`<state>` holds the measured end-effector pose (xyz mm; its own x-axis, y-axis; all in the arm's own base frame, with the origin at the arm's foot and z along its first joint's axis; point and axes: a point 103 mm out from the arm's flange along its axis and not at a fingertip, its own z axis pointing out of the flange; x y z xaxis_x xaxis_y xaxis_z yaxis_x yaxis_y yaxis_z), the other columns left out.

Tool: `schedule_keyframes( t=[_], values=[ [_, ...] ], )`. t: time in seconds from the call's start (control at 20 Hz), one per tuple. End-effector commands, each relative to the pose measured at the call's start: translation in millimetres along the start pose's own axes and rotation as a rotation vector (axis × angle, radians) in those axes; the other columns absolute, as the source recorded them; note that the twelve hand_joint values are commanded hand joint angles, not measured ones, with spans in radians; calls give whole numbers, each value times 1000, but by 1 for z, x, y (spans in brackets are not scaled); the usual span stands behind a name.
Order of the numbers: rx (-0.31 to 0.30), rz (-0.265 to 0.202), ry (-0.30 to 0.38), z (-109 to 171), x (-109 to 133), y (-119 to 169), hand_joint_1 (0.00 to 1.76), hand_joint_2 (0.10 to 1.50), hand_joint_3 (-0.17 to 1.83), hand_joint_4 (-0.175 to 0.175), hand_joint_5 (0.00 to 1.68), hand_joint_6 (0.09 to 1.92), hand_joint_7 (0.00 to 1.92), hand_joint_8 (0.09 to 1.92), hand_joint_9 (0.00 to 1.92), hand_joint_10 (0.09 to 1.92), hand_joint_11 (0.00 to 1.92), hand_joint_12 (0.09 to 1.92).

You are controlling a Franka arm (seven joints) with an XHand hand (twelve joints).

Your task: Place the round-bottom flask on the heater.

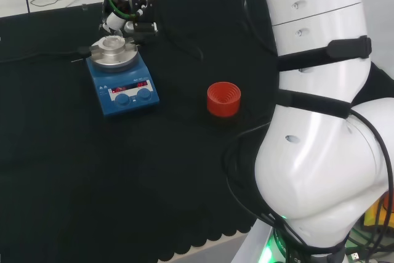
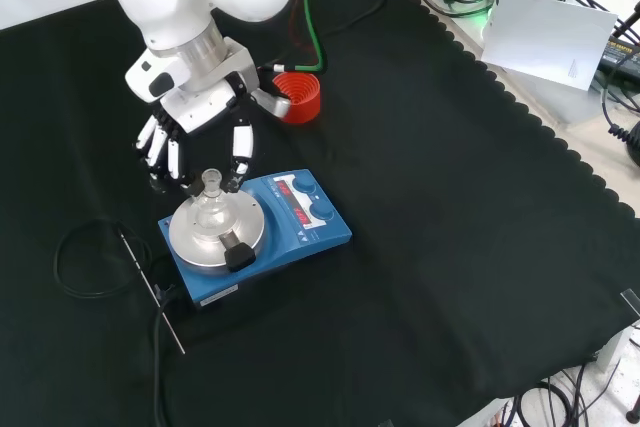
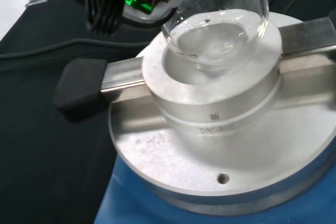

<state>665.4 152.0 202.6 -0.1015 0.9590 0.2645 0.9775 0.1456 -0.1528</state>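
Round-bottom flask (image 2: 209, 209) is held just above the metal block on the blue heater (image 2: 300, 232). Hand (image 2: 196, 117) hovers just behind it, fingers bent around it, gripping it. Red ribbed stand (image 2: 298, 95) well apart.

light: bright, even, from overhead | shadows: faint on black cloth (image 2: 450, 247) | glare: white arm link (image 1: 320, 152), glass flask (image 3: 220, 30) highlights | blur: wrist view soft at upper edge | distortion: none evident
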Motion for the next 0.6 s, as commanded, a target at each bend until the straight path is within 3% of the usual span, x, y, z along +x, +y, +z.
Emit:
schedule_keyframes(
  t=[0.05, 0.6],
  values=[
    [5, 3, 14, 6, -8, 4, 1098, 683, 688, 175, 1176, 856, 622, 646, 809, 518, 460, 1296],
    [11, -7, 0, 5, -2, 6, 1098, 683, 689, 175, 1176, 856, 620, 644, 809, 517, 471, 1294]
  ],
)
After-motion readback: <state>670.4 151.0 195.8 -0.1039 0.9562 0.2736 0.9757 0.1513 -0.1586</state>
